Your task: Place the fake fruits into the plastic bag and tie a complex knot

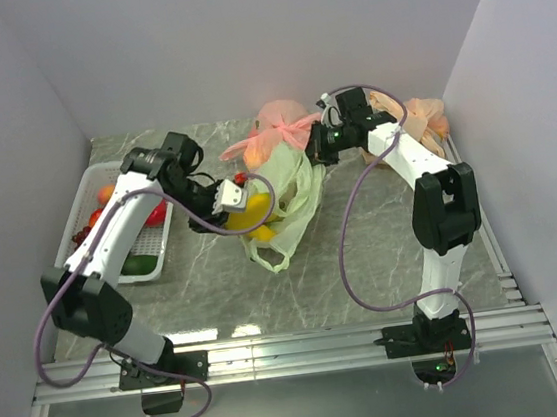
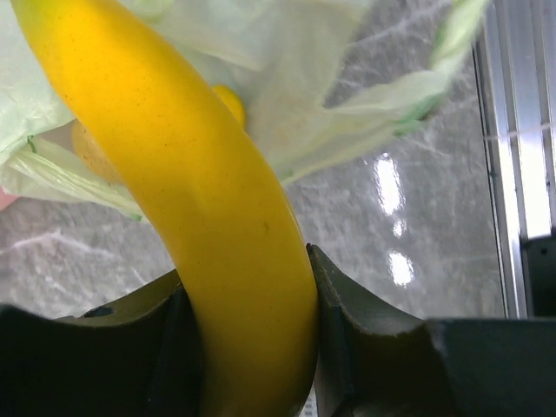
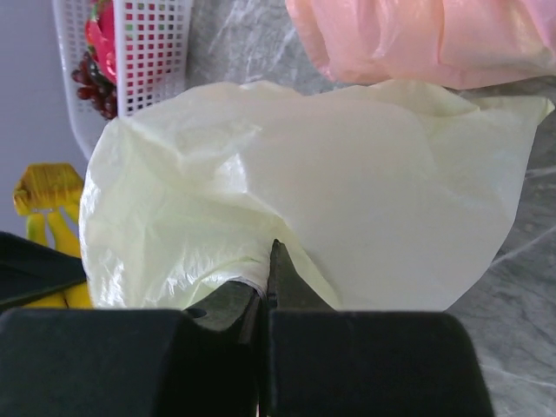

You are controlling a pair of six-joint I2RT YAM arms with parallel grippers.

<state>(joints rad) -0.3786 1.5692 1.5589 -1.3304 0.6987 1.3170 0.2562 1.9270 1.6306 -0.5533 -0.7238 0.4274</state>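
My left gripper (image 1: 235,195) is shut on a yellow banana (image 2: 200,191) and holds it at the mouth of the pale-green plastic bag (image 1: 293,199); the banana (image 1: 251,215) pokes into the bag, where another yellow fruit (image 2: 229,101) lies. My right gripper (image 1: 314,150) is shut on the bag's upper edge (image 3: 287,191) and lifts it open. A red fruit (image 1: 155,214), an orange fruit (image 1: 104,195) and a dark green piece (image 1: 141,265) lie in the white basket (image 1: 83,190). Dark grapes (image 3: 91,82) show in the right wrist view. No knot is visible on the green bag.
A pink knotted bag (image 1: 272,134) sits behind the green bag, an orange-tan bag (image 1: 424,118) at the back right. The white basket stands at the left wall. Metal rails (image 1: 295,353) run along the near edge.
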